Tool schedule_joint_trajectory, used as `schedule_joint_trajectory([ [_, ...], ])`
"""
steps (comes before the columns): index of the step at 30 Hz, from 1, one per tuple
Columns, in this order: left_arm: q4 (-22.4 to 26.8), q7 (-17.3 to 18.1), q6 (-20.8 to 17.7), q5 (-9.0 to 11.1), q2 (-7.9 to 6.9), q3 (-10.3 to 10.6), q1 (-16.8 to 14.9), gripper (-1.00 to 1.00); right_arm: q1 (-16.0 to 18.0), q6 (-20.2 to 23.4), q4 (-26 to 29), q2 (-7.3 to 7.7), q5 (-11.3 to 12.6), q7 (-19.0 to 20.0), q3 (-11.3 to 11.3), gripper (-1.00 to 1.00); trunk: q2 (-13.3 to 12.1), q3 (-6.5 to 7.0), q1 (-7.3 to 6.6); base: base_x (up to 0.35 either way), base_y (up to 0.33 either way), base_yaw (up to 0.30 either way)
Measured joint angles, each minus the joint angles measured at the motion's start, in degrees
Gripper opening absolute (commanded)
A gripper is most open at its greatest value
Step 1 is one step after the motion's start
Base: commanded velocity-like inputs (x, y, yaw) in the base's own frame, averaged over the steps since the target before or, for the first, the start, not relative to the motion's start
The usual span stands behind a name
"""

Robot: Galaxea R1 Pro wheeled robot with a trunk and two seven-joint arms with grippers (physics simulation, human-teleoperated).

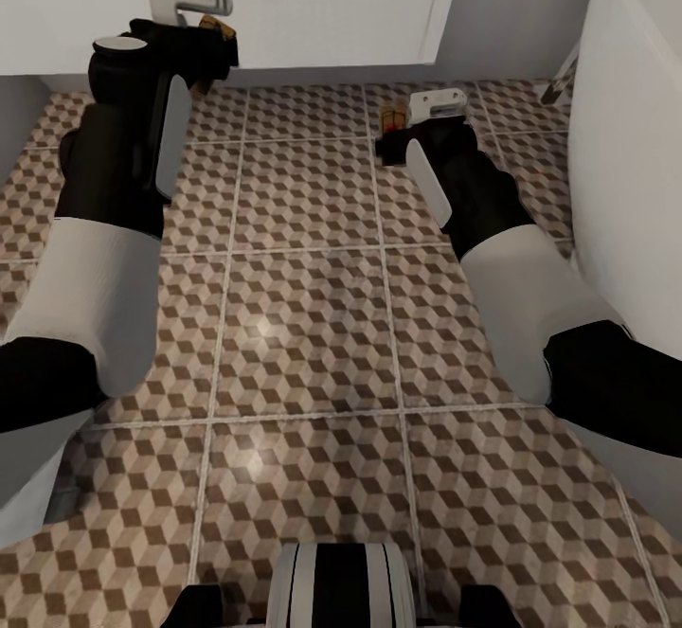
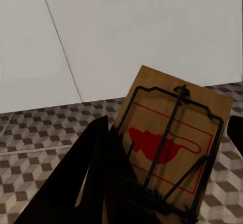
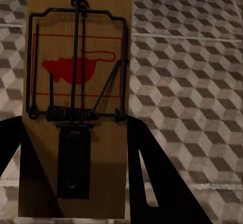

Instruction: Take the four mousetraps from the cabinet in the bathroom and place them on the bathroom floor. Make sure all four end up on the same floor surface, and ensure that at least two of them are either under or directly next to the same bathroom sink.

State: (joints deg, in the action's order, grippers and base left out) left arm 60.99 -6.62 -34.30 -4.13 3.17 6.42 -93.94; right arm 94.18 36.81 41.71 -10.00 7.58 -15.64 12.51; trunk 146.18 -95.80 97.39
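Holding one flat brown wooden mousetrap [image 2: 169, 148] with black wire and a red mouse picture, my left jaws [image 2: 167, 183] are closed on its near end, up by the white wall [image 2: 126, 31]. My right jaws [image 3: 76, 173] pinch a second brown wooden trap [image 3: 76, 57] the same way. It sticks out past my fingers, low over the brown and beige cube-pattern tile floor [image 1: 313, 325].

This is a bathroom in a home. The floor [image 1: 313, 325] has large square tiles with a small cube pattern in brown, beige and white (pale grout lines run between them). Plain white cabinet fronts [image 1: 322, 3] stand along the far edge, and a curved white fixture [image 1: 635, 135] rises on the right side.
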Motion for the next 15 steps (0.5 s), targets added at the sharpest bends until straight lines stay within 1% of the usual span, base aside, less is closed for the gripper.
schedule_joint_trajectory([
  [7, 5.9, -0.1, 0.3, 0.0, -0.01, 0.0, 2.1, -1.0, 0.0, 0.0, 0.0, 0.0, 0.0, 0.0, 0.0, -1.0, 0.1, -1.55, 0.18, 0.0, 0.0, 0.0],
  [15, 8.0, -0.1, 0.3, 0.1, 0.04, -0.2, 3.0, -1.0, 0.0, 0.0, 0.1, 0.0, 0.0, 0.0, 0.0, -1.0, 0.2, -3.33, 0.39, 0.0, 0.0, 0.0],
])
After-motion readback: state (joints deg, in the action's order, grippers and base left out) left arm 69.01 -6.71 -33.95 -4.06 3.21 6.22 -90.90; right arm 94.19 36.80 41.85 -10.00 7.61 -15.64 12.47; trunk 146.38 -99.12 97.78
